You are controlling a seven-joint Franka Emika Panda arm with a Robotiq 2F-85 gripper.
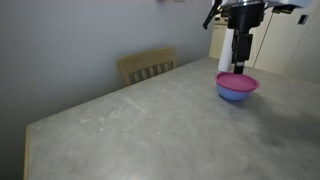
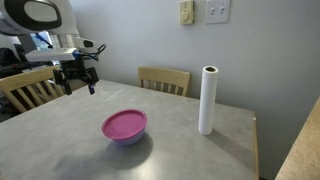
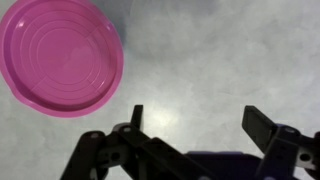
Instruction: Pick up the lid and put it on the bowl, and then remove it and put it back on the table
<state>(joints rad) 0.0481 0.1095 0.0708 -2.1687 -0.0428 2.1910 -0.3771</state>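
The magenta-pink lid [image 1: 237,81] lies on top of the periwinkle-blue bowl [image 1: 235,95] on the grey table [image 1: 130,125]. Both exterior views show them, the lid [image 2: 124,124] covering the bowl [image 2: 126,139]. In the wrist view the lid [image 3: 62,55] fills the upper left and hides the bowl beneath it. My gripper [image 3: 195,112] is open and empty over bare table [image 3: 220,50] beside the lid. In the exterior views it [image 1: 240,60] [image 2: 82,85] hangs above the table, apart from the lid.
A white paper towel roll [image 2: 208,100] stands upright near the bowl, also seen in an exterior view [image 1: 224,60]. Wooden chairs [image 2: 164,80] [image 2: 28,90] stand at the table's edges, and one shows in an exterior view [image 1: 148,66]. A wall is behind them.
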